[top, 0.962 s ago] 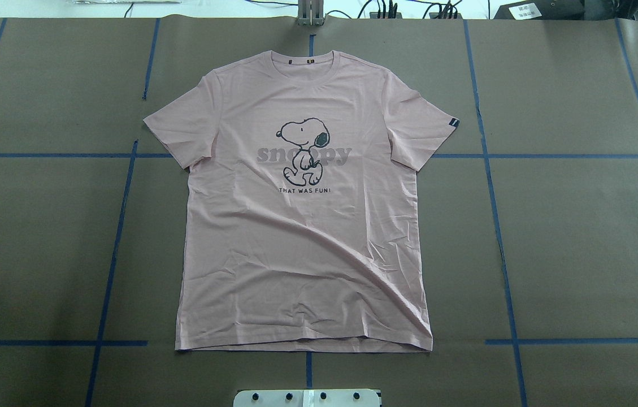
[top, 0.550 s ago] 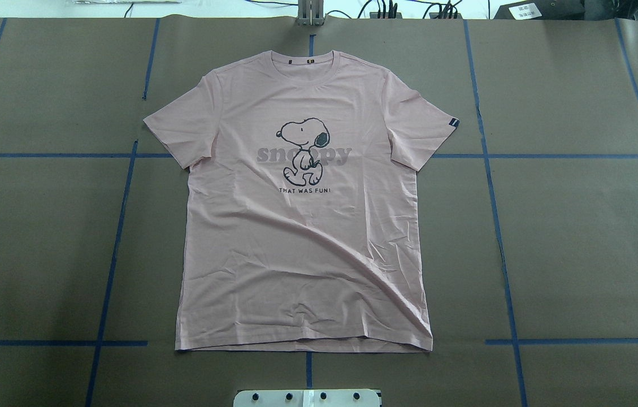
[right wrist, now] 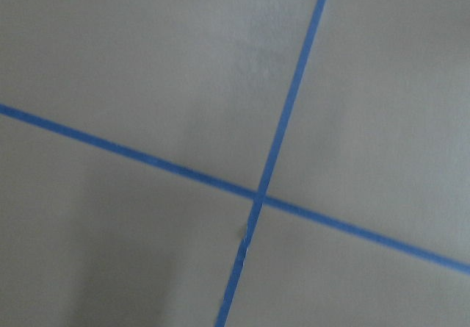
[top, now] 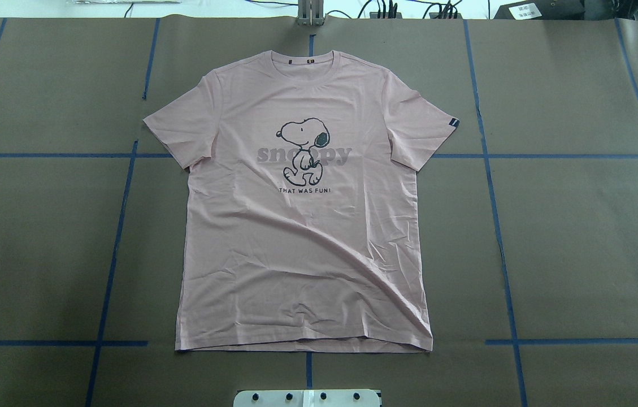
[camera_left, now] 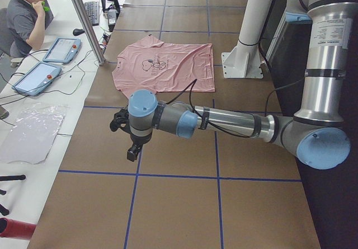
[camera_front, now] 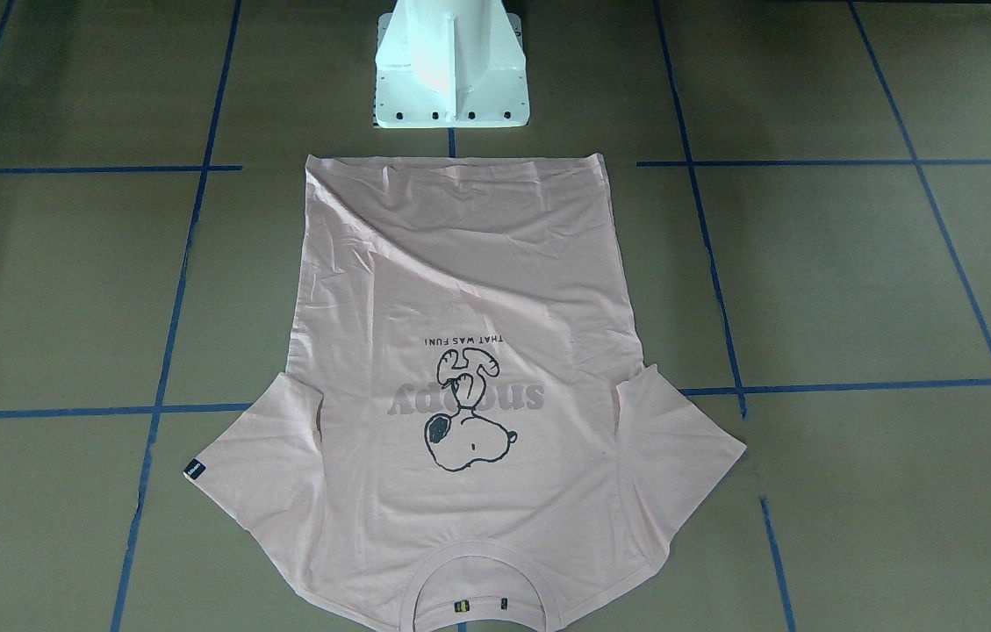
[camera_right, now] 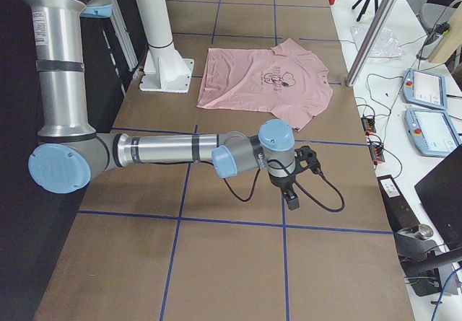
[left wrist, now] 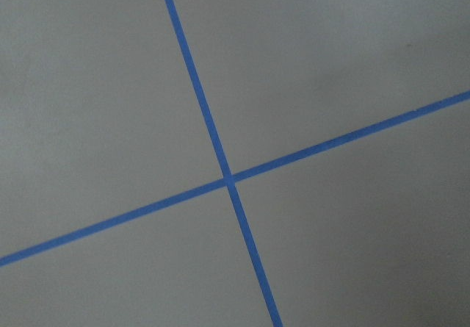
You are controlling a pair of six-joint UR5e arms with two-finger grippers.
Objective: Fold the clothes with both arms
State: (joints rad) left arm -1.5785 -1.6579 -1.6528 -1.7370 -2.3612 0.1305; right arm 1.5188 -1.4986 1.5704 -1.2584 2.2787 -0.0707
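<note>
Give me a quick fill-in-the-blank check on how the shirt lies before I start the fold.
The shirt lies flat with its print facing ___.
The shirt's ___ is the edge nearest the robot's white base.
The small black tag sits on the sleeve on the robot's ___ side.
Both wrist cameras show only table and crossing ___ tape.
Missing words: up; hem; right; blue.

Overhead and front views opposed over shared T-shirt (top: 302, 237), side views from opposite ends, wrist cameras close
</note>
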